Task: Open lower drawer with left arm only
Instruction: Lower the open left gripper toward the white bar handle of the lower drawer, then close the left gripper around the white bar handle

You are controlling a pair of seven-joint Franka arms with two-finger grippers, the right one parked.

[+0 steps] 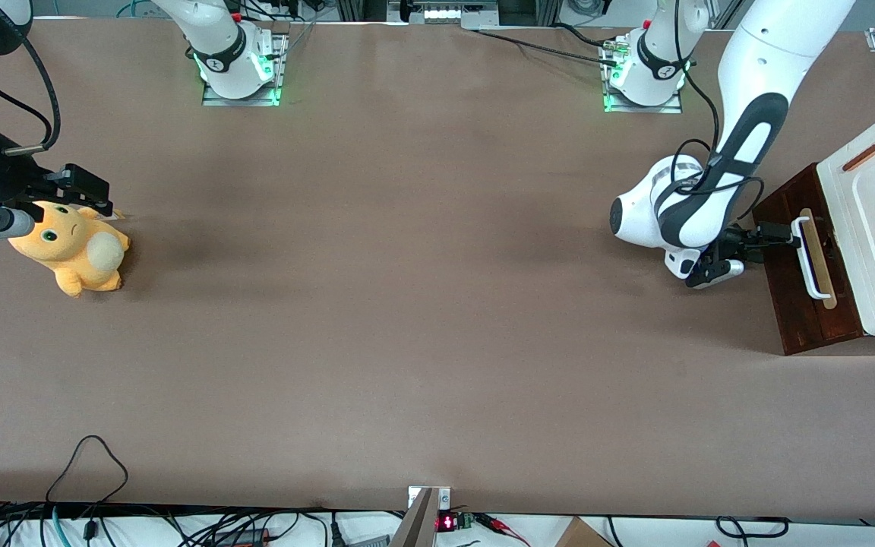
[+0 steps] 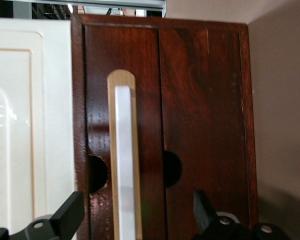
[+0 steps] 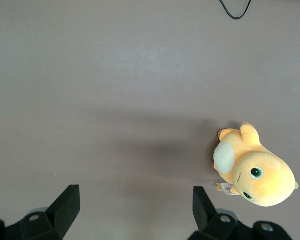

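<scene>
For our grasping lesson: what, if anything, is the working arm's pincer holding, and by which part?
Nothing is held. The small black pincer is open, one finger on each side of the white loop handle of the dark reddish-brown wooden lower drawer, not closed on it.

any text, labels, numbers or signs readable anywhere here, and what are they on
None can be read.
Red lit digits on the small display at the table's near edge: too small to read.
Lower drawer, white loop handle, cream panel: no markings.
The claw is open around the handle.
</scene>
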